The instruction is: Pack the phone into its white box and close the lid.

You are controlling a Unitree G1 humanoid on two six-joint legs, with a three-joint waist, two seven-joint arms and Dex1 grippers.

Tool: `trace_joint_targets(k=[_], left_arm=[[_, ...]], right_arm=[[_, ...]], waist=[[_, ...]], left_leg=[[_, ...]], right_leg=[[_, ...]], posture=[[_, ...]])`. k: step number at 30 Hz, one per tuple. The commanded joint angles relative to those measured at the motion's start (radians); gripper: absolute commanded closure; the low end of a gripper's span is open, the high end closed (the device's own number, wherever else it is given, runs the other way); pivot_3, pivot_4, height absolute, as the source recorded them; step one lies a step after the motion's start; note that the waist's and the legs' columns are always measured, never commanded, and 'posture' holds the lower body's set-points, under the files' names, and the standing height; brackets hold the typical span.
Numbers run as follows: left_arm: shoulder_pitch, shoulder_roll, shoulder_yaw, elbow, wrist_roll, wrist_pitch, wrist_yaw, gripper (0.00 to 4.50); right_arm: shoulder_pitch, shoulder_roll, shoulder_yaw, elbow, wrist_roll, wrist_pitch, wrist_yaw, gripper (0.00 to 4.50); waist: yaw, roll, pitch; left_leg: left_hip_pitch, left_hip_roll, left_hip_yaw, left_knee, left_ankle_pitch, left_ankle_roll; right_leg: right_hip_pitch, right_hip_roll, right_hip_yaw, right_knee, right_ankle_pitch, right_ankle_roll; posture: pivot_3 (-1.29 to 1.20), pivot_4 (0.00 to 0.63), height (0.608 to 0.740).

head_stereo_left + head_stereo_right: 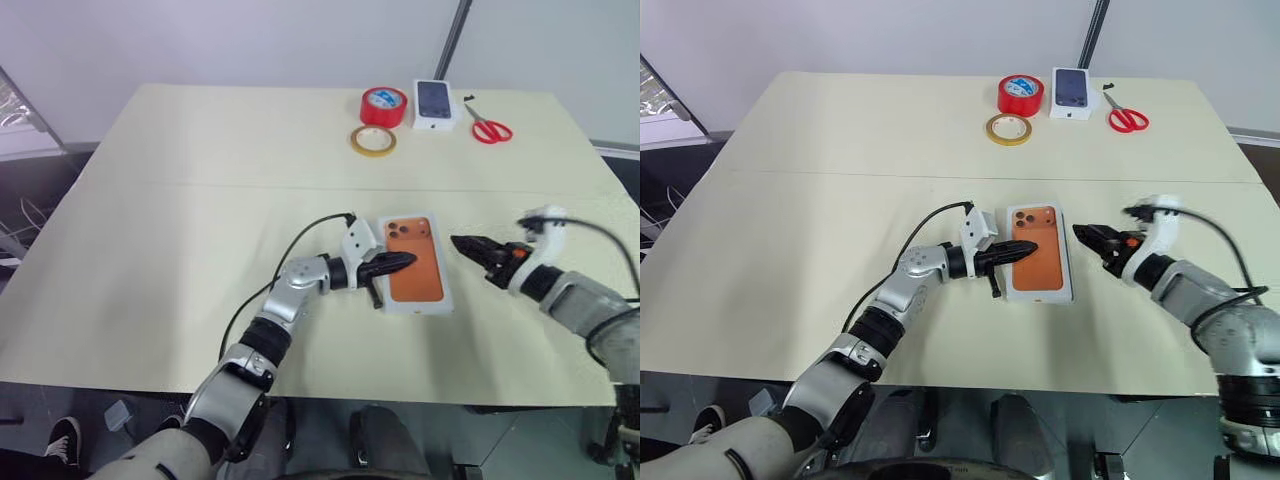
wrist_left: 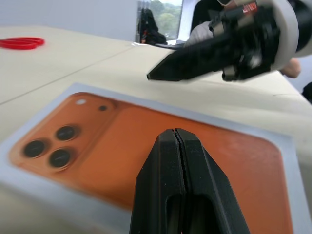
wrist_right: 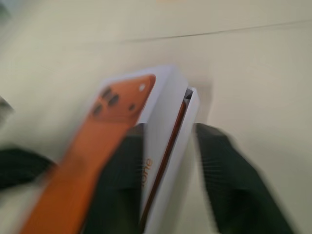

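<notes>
The white box [image 1: 415,307] lies near the table's front, right of centre. The lid [image 1: 425,275] sits on it, and its top bears an orange phone picture. In the right wrist view the lid [image 3: 161,112] sits slightly askew, with a narrow gap to the base wall [image 3: 191,119]. The phone itself is hidden but for its orange edge in the gap. My left gripper [image 1: 408,260] is shut, and its tips [image 2: 174,134] rest on the lid's left part. My right gripper [image 1: 458,241] hovers just right of the box and points at it. Its blurred fingers [image 3: 229,170] stand apart.
At the table's far edge stand a red tape roll [image 1: 384,105], a tan tape roll [image 1: 372,141], a small white box [image 1: 434,104] with a dark phone picture, and red scissors [image 1: 490,128]. The table's front edge [image 1: 300,378] runs close below the box.
</notes>
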Motion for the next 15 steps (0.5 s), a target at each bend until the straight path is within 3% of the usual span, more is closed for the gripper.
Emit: trace_joint_targets(k=[1, 8, 15], left_arm=[[0.006, 0.043, 0.036, -0.102, -0.022, 0.066, 0.004, 4.50], [0.057, 0.178, -0.003, -0.214, 0.037, 0.233, 0.016, 4.50], [0.017, 0.092, -0.058, -0.111, 0.094, 0.232, 0.054, 4.50]], right_arm=[[-0.005, 0.016, 0.046, -0.035, -0.209, -0.136, 0.031, 4.46], [0.015, 0.037, 0.100, -0.023, -0.444, -0.222, 0.065, 4.46], [0.014, 0.085, 0.067, -0.022, -0.509, -0.209, 0.071, 4.46]], waist=[[0.002, 0.000, 0.000], [0.004, 0.000, 0.000], [0.007, 0.000, 0.000]], left_leg=[[0.000, 0.000, 0.000, 0.000, 0.000, 0.000], [0.000, 0.000, 0.000, 0.000, 0.000, 0.000], [0.001, -0.003, -0.001, 0.002, 0.000, 0.000]], right_leg=[[0.000, 0.000, 0.000, 0.000, 0.000, 0.000], [0.001, -0.001, 0.000, 0.000, 0.000, 0.000], [0.003, -0.004, -0.001, -0.001, 0.000, 0.000]], posture=[[0.00, 0.150, 0.740], [0.00, 0.150, 0.740], [0.00, 0.150, 0.740]])
